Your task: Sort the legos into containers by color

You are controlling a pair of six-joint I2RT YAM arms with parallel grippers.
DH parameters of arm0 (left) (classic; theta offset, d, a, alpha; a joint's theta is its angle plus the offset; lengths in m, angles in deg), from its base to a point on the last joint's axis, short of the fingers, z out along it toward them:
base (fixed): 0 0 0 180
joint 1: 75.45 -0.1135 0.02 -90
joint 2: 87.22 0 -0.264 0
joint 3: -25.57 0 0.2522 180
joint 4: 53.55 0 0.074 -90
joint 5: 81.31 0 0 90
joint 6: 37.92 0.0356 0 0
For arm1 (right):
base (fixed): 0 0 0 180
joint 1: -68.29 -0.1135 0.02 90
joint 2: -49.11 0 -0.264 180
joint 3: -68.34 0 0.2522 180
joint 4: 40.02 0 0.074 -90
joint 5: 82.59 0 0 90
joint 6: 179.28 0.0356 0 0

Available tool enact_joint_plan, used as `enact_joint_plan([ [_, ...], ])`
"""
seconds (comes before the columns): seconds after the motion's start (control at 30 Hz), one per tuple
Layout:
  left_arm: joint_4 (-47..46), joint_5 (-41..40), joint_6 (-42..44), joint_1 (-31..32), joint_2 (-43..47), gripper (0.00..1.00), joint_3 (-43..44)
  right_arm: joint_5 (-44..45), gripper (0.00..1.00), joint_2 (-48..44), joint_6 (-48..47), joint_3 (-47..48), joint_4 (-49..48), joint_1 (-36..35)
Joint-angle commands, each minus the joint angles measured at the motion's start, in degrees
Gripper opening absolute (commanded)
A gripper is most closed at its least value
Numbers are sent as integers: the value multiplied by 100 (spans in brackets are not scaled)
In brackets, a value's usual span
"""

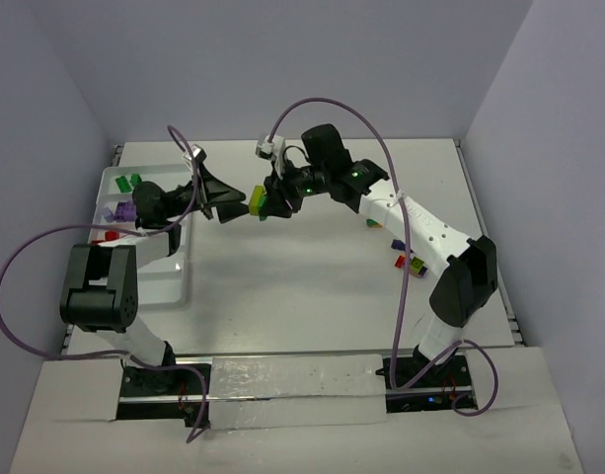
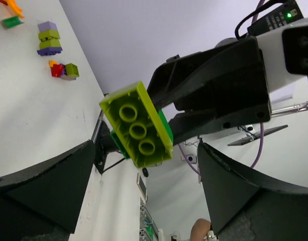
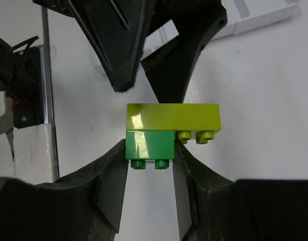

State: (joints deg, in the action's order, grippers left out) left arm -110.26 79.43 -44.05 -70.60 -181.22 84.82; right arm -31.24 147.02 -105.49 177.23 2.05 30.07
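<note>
Right gripper pinches a dark green lego in mid-air over the table. The lime green lego stuck to it lies crosswise, facing the left gripper, which is spread wide just beside it.

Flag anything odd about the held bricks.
A lime green brick and a dark green brick are stuck together, the dark one clamped in the right end effector. Two colours joined cannot be sorted as one. The left end effector faces them, open.
</note>
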Motion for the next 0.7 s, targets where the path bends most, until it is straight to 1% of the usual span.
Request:
enact_joint_plan([
  [0.0, -643, -118, -198, 168, -75, 91, 155, -19, 0, -114, -111, 185, -38, -174],
  [0.07, -562, -113, -157, 190, -82, 88, 191, -26, 0, -107, -104, 210, -14, -215],
  [0.17, -556, -104, -171, 190, -90, 81, 200, 1, 0, -92, -130, 225, 7, -258],
  [0.2, -587, -103, -183, 185, -85, 76, 187, 10, 0, -79, -137, 225, 7, -265],
  [0.27, -631, -95, -227, 192, -88, 59, 169, 43, 0, -79, -137, 220, -3, -265],
  [0.33, -652, -87, -231, 184, -75, 49, 126, 86, 0, -79, -137, 212, -24, -265],
  [0.4, -652, -87, -244, 183, -66, 31, 87, 117, 0, -92, -146, 199, -37, -270],
  [0.53, -729, -69, -340, 159, -82, 13, 58, 165, 0, -116, -168, 166, -43, -272],
  [0.6, -872, -65, -437, 131, -110, 3, 60, 205, 0, -127, -181, 142, -37, -270],
  [0.63, -854, -53, -424, 94, -115, 0, 53, 225, 0, -139, -188, 137, -30, -270],
  [0.67, -773, -41, -379, 27, -104, 0, 38, 238, 0, -154, -198, 137, -16, -260],
])
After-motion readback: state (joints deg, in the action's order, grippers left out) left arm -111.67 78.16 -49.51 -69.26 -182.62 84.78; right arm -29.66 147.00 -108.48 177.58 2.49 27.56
